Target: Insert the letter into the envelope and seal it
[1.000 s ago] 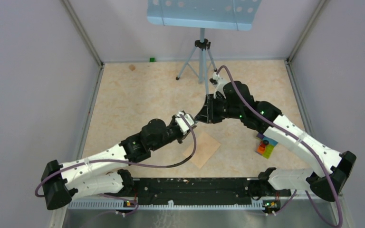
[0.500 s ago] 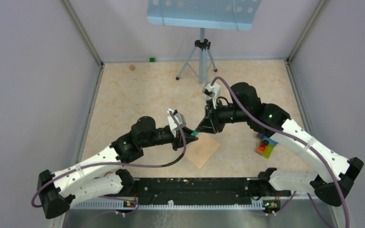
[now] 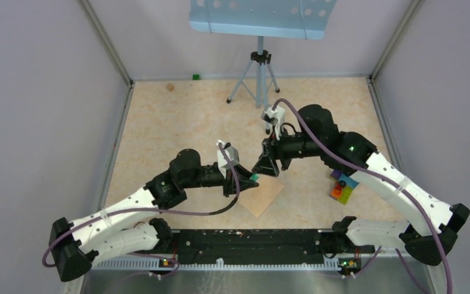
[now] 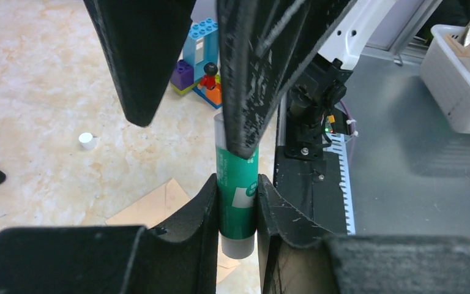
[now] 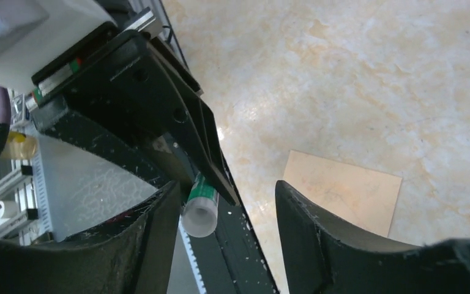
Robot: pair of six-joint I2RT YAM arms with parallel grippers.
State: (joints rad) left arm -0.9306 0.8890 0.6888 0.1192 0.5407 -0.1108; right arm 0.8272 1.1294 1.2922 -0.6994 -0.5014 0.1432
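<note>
Green glue stick (image 4: 237,205) — clamped in the left gripper (image 4: 237,184). The right gripper (image 5: 223,190) gapes open around its tip, gripping nothing.

Envelope (image 3: 263,196) far corner obsc., top cam

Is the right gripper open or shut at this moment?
Open. The right gripper has its fingers wide apart in its wrist view; the green glue stick is clamped by the left gripper.

The marbled beige worktop (image 3: 177,122) is carrying the envelope (image 3: 264,195), which is lying flat. Well apart to the envelope's right, toy blocks (image 3: 343,188) are sitting. Beyond the envelope a tripod (image 3: 258,79) is standing, and farther beyond, leftward, a small green piece (image 3: 195,76) is lying.
</note>
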